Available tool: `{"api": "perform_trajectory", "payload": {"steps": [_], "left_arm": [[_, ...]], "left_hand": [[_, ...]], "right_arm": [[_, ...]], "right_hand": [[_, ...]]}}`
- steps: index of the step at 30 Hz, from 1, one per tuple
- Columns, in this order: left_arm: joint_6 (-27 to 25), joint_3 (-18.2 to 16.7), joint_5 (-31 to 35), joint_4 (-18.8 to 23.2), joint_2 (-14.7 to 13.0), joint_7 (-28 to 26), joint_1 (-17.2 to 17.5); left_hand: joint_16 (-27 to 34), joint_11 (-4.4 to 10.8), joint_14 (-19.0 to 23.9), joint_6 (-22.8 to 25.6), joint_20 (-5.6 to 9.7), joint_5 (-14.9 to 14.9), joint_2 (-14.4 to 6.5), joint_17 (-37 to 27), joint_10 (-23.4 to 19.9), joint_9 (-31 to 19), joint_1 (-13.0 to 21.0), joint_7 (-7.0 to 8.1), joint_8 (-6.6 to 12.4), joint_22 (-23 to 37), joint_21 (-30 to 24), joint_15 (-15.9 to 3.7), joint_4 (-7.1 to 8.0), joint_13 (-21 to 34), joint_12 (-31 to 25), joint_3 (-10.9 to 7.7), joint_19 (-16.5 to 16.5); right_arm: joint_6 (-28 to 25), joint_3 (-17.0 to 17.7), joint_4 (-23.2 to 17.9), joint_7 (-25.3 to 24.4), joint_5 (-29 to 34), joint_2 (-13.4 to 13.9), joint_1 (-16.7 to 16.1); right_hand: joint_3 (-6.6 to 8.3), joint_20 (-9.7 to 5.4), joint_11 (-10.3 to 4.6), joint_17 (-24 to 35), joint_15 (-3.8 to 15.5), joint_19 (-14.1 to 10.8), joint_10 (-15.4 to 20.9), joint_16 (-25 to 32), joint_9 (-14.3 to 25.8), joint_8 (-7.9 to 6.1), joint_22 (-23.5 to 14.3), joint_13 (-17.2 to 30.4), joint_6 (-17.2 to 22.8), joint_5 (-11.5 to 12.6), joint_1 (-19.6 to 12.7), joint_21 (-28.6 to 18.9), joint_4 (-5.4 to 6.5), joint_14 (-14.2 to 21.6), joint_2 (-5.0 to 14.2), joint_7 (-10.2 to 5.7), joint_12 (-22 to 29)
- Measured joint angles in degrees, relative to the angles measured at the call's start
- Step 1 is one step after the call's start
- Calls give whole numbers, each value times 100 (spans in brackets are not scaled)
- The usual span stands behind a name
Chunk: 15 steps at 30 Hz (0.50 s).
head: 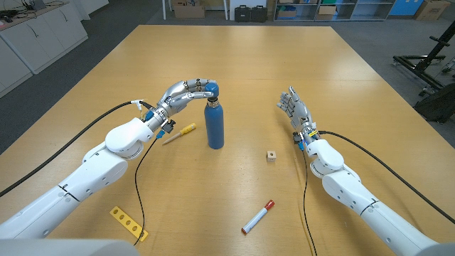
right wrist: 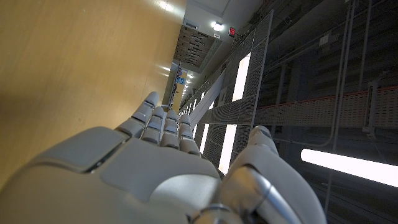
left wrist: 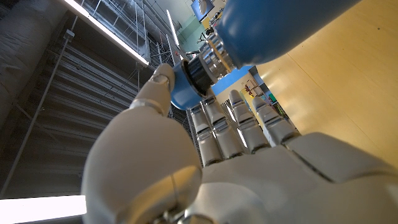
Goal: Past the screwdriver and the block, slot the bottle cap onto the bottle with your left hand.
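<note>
Left hand (head: 186,94) reaches in over top of blue bottle (head: 215,126), fingers curled around blue bottle cap (head: 212,89). Left wrist view: cap (left wrist: 185,87) pinched between thumb and fingers, sitting at bottle's metal neck (left wrist: 219,55); whether fully seated, cannot tell. Bottle upright mid-table. Yellow-handled screwdriver (head: 178,133) lies just beside left wrist. Small wooden block (head: 271,156) right of bottle. Right hand (head: 295,110) holds nothing, fingers spread, well apart from bottle.

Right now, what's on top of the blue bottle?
The left hand holds the blue cap at the bottle mouth; the metal neck still shows, so it isn't seated. Inside the bottle is hidden.
</note>
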<state>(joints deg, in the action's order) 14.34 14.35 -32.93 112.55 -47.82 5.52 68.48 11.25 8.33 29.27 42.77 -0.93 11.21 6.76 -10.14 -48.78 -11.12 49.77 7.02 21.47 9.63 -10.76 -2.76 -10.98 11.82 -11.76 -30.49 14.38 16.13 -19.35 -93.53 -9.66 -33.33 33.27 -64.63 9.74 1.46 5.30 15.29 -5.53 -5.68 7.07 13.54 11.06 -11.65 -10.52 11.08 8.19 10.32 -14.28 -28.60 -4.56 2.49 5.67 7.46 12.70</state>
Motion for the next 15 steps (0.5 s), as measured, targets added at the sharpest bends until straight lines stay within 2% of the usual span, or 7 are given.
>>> {"api": "perform_trajectory", "payload": {"steps": [12,13,15], "left_arm": [[34,25,3,-14,-53,-17,4],[34,28,10,-13,-59,-21,4],[35,35,21,-14,-72,-24,4]], "left_hand": [[-46,31,0,-12,-30,27,-1,0,31,-2,-1,13,-93,13,0,0,-16,3,19,-16,-31],[-46,31,0,-30,-30,27,-70,0,31,-3,-71,31,-98,13,0,0,-23,3,52,-23,-31],[-45,62,0,-38,-31,27,-74,0,62,-3,-92,39,-114,13,0,0,-23,5,63,-23,-30]], "right_arm": [[0,-9,2,-5,1,-3,2],[0,-10,1,-6,1,-3,2],[0,-12,-2,-7,2,-5,3]], "right_hand": [[0,9,0,0,0,-9,0,0,0,0,0,0,0,0,0,22,0,0,0,0,0],[0,9,0,0,0,-9,0,0,0,0,0,0,0,0,0,21,0,0,0,0,0],[0,9,0,0,0,-9,0,0,0,0,0,0,0,0,0,21,0,0,0,0,0]]}}
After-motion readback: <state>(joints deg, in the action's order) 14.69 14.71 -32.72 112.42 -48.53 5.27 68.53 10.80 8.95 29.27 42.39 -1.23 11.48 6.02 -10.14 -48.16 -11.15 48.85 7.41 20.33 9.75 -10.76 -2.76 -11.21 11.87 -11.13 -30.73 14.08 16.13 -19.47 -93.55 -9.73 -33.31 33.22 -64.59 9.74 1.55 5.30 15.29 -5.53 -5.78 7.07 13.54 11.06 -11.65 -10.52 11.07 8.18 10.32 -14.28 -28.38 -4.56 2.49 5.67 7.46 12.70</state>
